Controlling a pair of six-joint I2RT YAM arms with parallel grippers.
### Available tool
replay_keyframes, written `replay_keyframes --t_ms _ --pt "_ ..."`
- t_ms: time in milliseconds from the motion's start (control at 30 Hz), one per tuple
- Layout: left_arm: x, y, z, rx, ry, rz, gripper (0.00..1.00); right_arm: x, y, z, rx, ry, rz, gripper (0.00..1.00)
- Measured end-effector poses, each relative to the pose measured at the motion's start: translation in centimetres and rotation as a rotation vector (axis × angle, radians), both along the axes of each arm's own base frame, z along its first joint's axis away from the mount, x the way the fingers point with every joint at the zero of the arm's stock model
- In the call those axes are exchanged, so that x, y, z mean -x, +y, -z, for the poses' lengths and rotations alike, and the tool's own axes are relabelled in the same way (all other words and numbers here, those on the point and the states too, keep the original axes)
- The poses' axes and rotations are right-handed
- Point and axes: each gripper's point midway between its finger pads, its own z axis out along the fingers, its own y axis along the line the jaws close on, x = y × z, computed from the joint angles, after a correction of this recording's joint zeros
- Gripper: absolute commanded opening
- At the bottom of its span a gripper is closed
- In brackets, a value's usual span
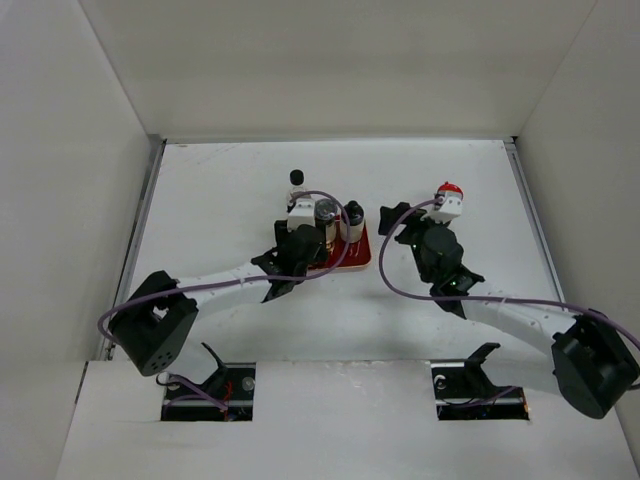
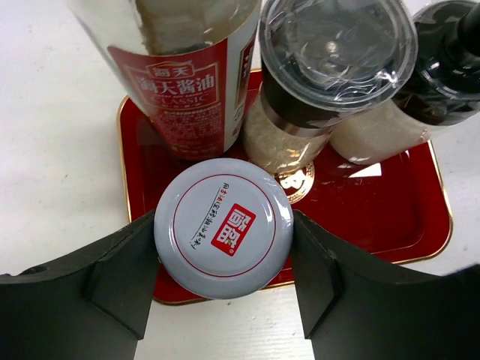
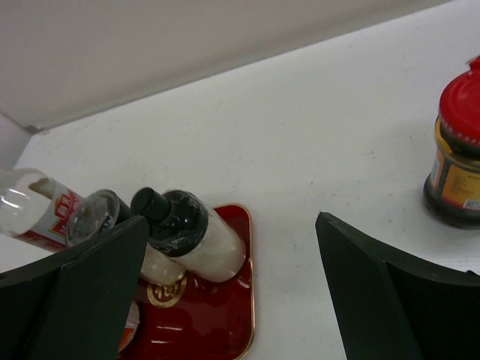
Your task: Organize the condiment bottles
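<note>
Three bottles (image 2: 330,60) occupy the tray (image 2: 390,217); the left gripper (image 2: 223,240) clasps the grey-capped jar (image 2: 223,225), perhaps landed. The right gripper (image 3: 229,259) gapes empty. The red-capped jar (image 3: 457,157) at right is unplaced.

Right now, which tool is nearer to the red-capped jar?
Right. The right tool stands open just left of the red-capped jar, not touching it. The left tool grips a grey-lidded jar at the red tray, farther left.
</note>
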Motion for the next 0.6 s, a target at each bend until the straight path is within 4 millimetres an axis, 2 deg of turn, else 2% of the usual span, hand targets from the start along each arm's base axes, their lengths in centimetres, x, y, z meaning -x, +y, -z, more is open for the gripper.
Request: replay_keyframes --t_ms 167,300,433,500,600 --pt "-0.3 -0.2 0.2 0.002 -0.019 0.004 0.44 0.0 -2.3 -2.3 -0.027 -0.049 0.066 1.0" --pt "-0.3 0.4 0.5 -0.024 -0.026 -0.008 0.4 -0.5 -6.8 -3.0 -0.023 -0.051 0.193 1.0" --pt "-0.1 1.2 0.9 -0.052 -0.035 -0.029 0.4 -0.5 -10.4 -3.6 -0.027 -0.057 0.29 1.0" --pt "-0.1 1.6 0.9 -0.06 -0.039 -0.036 0.44 -0.4 -11.6 -3.7 -0.023 -0.053 0.324 1.0" --pt "0.0 1.9 0.9 -0.068 -0.042 -0.043 0.59 -0.8 -14.3 -2.8 -0.001 -0.02 0.401 1.0"
